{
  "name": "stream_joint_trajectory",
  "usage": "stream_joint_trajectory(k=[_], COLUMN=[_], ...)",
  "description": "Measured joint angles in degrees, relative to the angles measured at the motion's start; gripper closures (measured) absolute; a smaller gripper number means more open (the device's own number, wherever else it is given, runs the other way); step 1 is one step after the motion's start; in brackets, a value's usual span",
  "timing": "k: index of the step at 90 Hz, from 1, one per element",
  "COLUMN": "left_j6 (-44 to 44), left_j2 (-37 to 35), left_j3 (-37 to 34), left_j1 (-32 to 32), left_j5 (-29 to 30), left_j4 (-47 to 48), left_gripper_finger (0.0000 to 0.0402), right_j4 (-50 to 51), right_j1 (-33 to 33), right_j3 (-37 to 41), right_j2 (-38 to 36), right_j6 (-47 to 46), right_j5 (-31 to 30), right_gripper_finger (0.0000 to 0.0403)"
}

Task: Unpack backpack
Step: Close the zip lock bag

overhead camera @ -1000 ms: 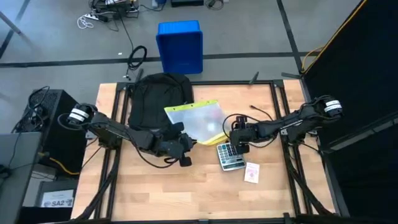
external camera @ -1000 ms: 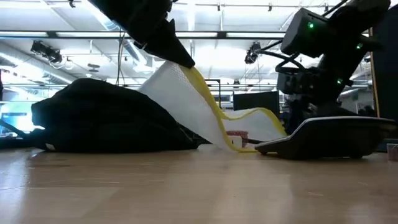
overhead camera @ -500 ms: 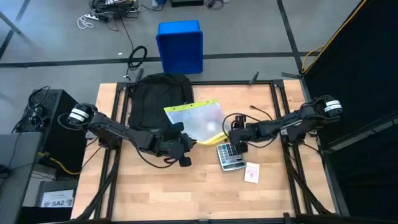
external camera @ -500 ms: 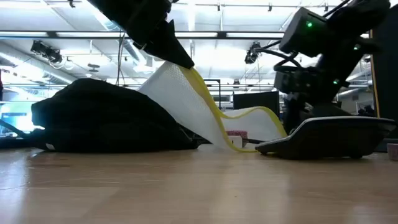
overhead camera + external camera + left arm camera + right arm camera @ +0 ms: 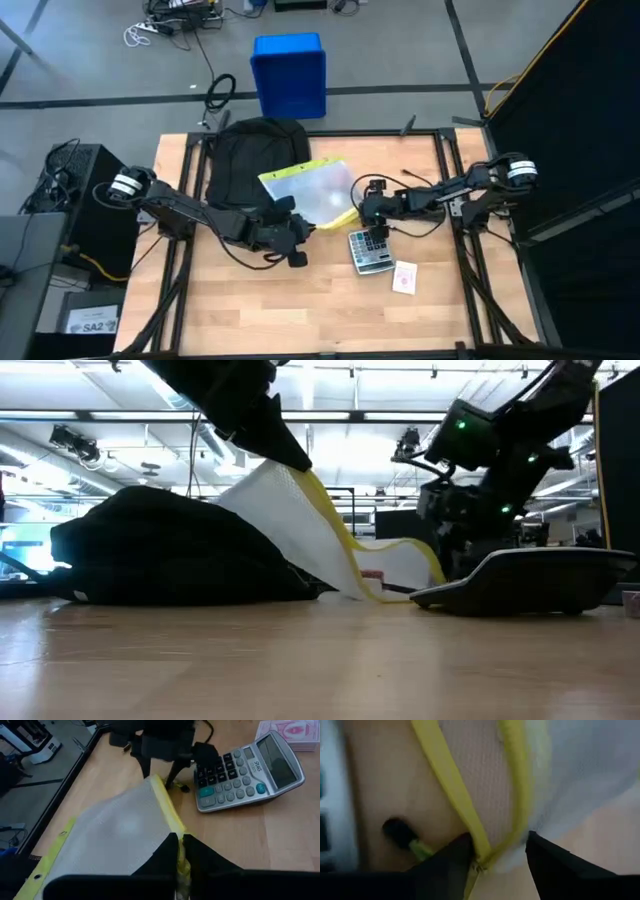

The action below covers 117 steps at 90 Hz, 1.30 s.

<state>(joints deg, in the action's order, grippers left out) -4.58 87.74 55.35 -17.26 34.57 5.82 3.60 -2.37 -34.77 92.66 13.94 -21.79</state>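
Observation:
The black backpack (image 5: 252, 158) lies on the table's far left part (image 5: 170, 555). A white mesh pouch with yellow trim (image 5: 312, 190) leans out from it (image 5: 300, 525). My left gripper (image 5: 305, 222) is shut on the pouch's near edge (image 5: 179, 854). My right gripper (image 5: 362, 207) is open at the pouch's right corner. In the right wrist view its fingers (image 5: 447, 865) stand on either side of the yellow-trimmed corner (image 5: 485, 852). My left gripper pinches the pouch's yellow-trimmed edge (image 5: 175, 827) between its two fingers, slanting down from above (image 5: 285, 455). That edge is held up. The pouch slopes down from the fingers, and its right end (image 5: 395, 592) rests on the table. My right gripper: whether its fingers touch the corner, I cannot tell.
A grey calculator (image 5: 370, 250) lies just near of my right gripper, with a pink card deck (image 5: 404, 279) beyond it toward the near edge. A small black-and-green thing (image 5: 402, 836) lies beside the pouch's corner. A blue bin (image 5: 290, 72) stands past the far edge.
My right gripper has gone toward the table's left edge, up to the pouch's right corner. The pouch's free right end has shifted a little leftward, while the edge held by my left gripper has stayed where it was.

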Motion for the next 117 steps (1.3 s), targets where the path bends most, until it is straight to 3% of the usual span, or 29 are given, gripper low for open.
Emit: stream_joint_trajectory(k=[13, 32, 70, 85, 117], left_j6=[0.0, 1.0, 2.4, 2.7, 3.1], left_j2=[0.0, 0.0, -0.1, -1.3, -9.1], left_j3=[0.0, 0.0, 0.0, 0.0, 0.0], left_j1=[0.0, 0.0, 0.0, -0.1, -0.5], left_j5=[0.0, 1.6, 5.4, 11.0, 12.0], left_j4=[0.4, 0.3, -2.2, -4.5, -7.5], left_gripper_finger=[0.0402, 0.0402, 0.0402, 0.0402, 0.0402], right_j4=[-0.6, 3.7, 11.4, 12.1, 11.9], right_j1=[0.6, 2.2, 9.6, 13.7, 20.0], right_j3=[0.2, 0.5, 0.3, -0.2, -11.5], right_j2=[-0.5, -6.5, -25.8, -33.2, -36.3], right_j6=[-1.2, -1.5, -12.4, -14.8, -12.6], right_j5=[-0.6, -2.8, -6.6, -8.6, -13.1], right_gripper_finger=[0.0283, 0.0390, 0.0401, 0.0401, 0.0401])
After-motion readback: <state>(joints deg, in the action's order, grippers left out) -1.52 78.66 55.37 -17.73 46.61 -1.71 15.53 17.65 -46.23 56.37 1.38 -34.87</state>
